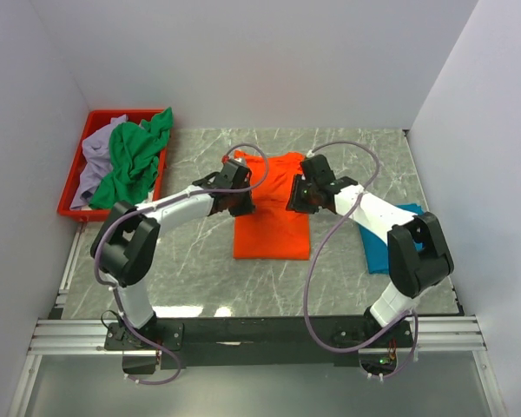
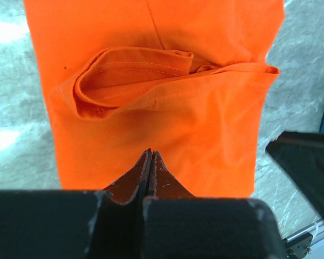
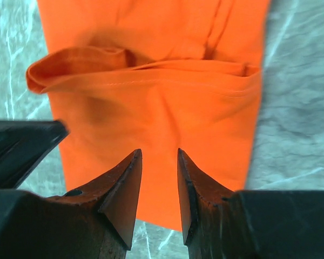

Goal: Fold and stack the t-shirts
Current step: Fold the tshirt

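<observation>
On the marble table [image 1: 200,278] we see the orange t-shirt [image 1: 272,221] at centre, folded into a narrow strip, with both arms over its upper half. Left gripper [image 2: 150,157]: tips pressed together, no cloth visible between them. Right gripper [image 3: 159,159]: tips apart, empty, over the shirt. Only the wrist views show the tucked-in sleeve and stitched hem lying across it. The top view and the left wrist view's right edge show the teal t-shirt [image 1: 375,256] under the right arm; only the top view shows the green t-shirt [image 1: 135,161] and lavender t-shirt [image 1: 94,156] in the red tray [image 1: 67,198] at far left.

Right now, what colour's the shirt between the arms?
Bright orange shirt; best in left wrist view.
</observation>
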Controlling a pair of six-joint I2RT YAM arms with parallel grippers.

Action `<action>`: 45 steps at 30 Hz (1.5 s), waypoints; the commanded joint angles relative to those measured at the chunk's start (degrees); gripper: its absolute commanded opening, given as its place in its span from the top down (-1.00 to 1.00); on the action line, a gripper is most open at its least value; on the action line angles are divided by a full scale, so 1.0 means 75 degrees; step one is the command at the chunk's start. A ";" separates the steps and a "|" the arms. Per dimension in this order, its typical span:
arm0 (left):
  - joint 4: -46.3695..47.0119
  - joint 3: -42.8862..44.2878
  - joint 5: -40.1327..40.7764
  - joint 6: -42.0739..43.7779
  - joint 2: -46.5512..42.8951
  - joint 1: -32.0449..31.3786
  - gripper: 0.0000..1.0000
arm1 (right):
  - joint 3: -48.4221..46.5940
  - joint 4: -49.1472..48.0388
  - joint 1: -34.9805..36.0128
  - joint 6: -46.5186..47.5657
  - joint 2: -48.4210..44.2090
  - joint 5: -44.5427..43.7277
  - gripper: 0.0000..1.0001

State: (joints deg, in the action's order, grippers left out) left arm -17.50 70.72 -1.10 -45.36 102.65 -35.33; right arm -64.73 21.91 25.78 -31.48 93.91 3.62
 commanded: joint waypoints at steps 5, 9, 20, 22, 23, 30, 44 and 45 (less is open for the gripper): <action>0.0060 0.0848 -0.0134 0.0072 0.0797 0.0105 0.99 | -0.0802 0.0054 0.0102 0.0248 0.0941 -0.0013 0.20; -0.0057 0.1164 -0.0169 0.0189 0.1195 0.0386 0.99 | -0.1481 0.0266 -0.0062 0.0459 0.1704 -0.0026 0.20; -0.0046 0.1177 -0.0251 0.0260 0.1864 0.0996 0.99 | -0.2139 0.0535 -0.1035 0.0483 0.2924 0.0186 0.21; 0.0000 0.1060 -0.0251 0.0248 0.1829 0.1008 0.99 | -0.2151 0.0582 -0.1082 0.0495 0.2901 0.0232 0.21; 0.0012 0.1024 -0.0228 0.0225 0.1782 0.1019 0.99 | -0.2127 0.0571 -0.1128 0.0483 0.2866 0.0291 0.21; -0.0022 0.1105 -0.0392 0.0364 0.0988 0.1113 0.89 | -0.2127 0.0769 -0.1386 0.0448 0.2070 0.0420 0.21; 0.0503 -0.1176 -0.0601 -0.0314 -0.2095 0.1195 0.12 | 0.1172 -0.0143 -0.1622 -0.0360 -0.1621 0.0842 0.07; 0.0609 -0.1724 -0.0661 -0.0466 -0.2457 0.1184 0.12 | 0.1491 -0.0249 -0.1575 -0.0419 -0.1831 0.0865 0.07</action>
State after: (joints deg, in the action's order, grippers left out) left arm -14.66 65.21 -3.77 -45.76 87.66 -26.35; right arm -60.49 22.52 12.58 -32.45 83.88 8.40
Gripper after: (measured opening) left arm 0.438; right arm 0.465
